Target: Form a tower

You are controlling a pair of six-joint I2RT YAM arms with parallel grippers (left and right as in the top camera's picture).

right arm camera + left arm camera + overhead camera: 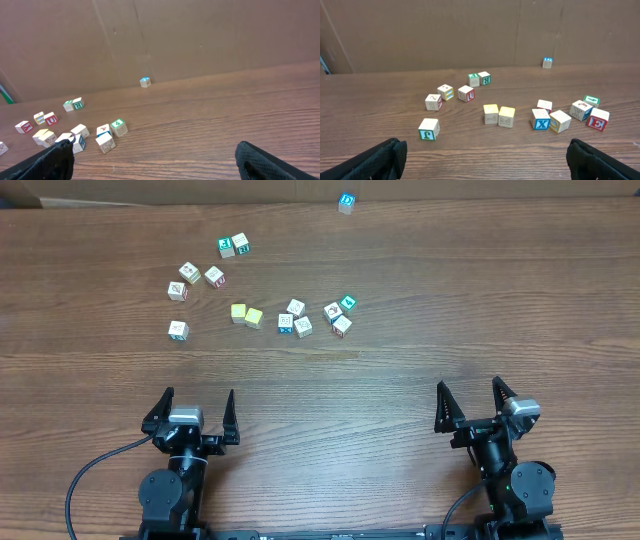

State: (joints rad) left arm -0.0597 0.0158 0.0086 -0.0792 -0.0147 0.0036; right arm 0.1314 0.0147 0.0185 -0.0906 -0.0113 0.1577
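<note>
Cream wooden alphabet cubes (303, 325) lie loose on the brown wooden worktop (450, 300), far blue-topped tower (346, 202) barely started imo, left fingers (163, 402) and right fingers (441, 402) both open, empty.

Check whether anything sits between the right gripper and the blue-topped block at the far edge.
Nothing visible does. Bare table runs from the right gripper to the blue-topped block; the nearest loose cubes lie left of that line.

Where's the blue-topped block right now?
In the overhead view, the blue-topped block stands alone at the back of the table, just right of centre, well behind the green-topped cube.
</note>
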